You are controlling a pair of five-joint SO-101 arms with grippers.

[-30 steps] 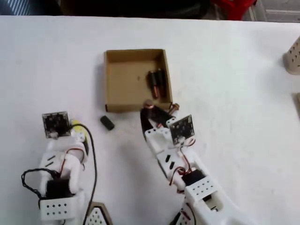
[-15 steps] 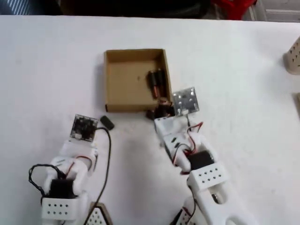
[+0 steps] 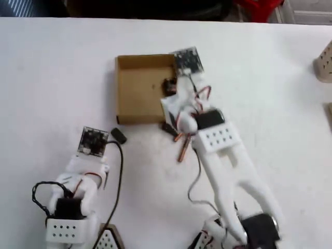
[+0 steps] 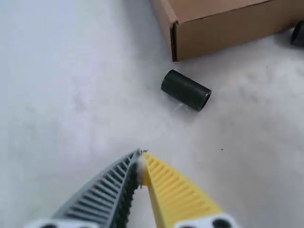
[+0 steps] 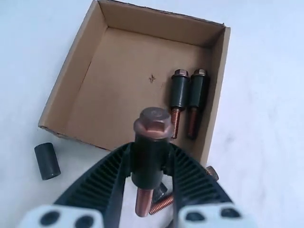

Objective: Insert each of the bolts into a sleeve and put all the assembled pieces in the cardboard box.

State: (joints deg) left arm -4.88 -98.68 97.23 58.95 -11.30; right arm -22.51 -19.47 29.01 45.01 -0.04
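Note:
My right gripper (image 5: 151, 161) is shut on an assembled piece (image 5: 150, 142), a copper bolt in a black sleeve, held upright above the front wall of the cardboard box (image 5: 118, 95). Two assembled pieces (image 5: 188, 97) lie side by side against the box's right wall. In the high view the right arm (image 3: 212, 135) covers the right side of the box (image 3: 140, 88). A loose black sleeve (image 4: 185, 90) lies just outside the box's front left corner (image 4: 190, 35). My left gripper (image 4: 141, 159) is shut and empty, a short way in front of that sleeve (image 3: 119, 136).
A loose copper bolt (image 3: 182, 150) lies on the white table in front of the box, beside the right arm, with a small dark part (image 3: 168, 127) close to it. The left arm (image 3: 78, 176) stands at the table's front left. A pale object (image 3: 324, 65) sits at the right edge.
The right arm has swung from in front of the box to over its right side, carrying the assembled piece. The left arm first moved toward the loose sleeve, then stayed still.

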